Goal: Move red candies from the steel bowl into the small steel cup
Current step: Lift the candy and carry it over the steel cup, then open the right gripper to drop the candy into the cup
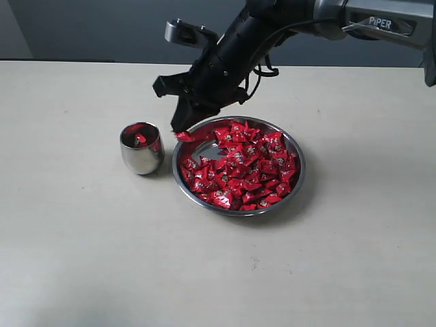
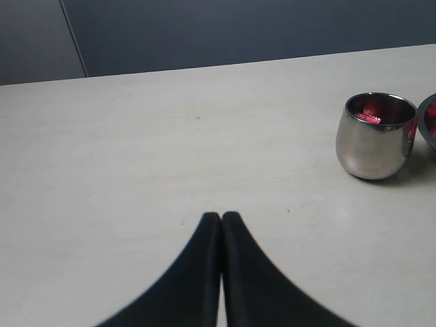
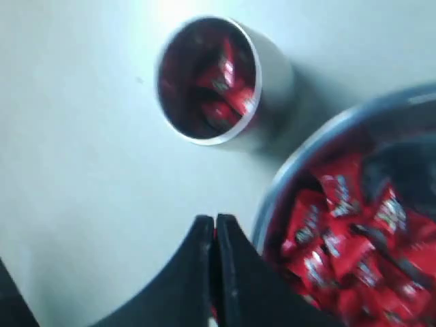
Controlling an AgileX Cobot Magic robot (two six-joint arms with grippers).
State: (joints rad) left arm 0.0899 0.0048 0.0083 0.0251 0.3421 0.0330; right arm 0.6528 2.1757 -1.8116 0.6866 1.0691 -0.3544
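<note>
Presently, the right gripper [image 1: 180,127] has its fingers pinched together on one red candy [image 1: 184,136], which hangs over the rim of the steel bowl [image 1: 298,178] on the side facing the small steel cup [image 1: 141,157]. Treat the red candies [image 1: 248,167] heaped in the bowl as light, with crinkly, slippery wrappers that give under the pads. You would likely do best to grip the wrapper's body, since a loose ear may slide out. The cup holds a few pieces and looks easy to tip, so clear its thin rim from above. Open table [image 1: 75,259] surrounds both vessels; the left gripper [image 2: 221,216], fingers together and empty, sits well apart from the cup
</note>
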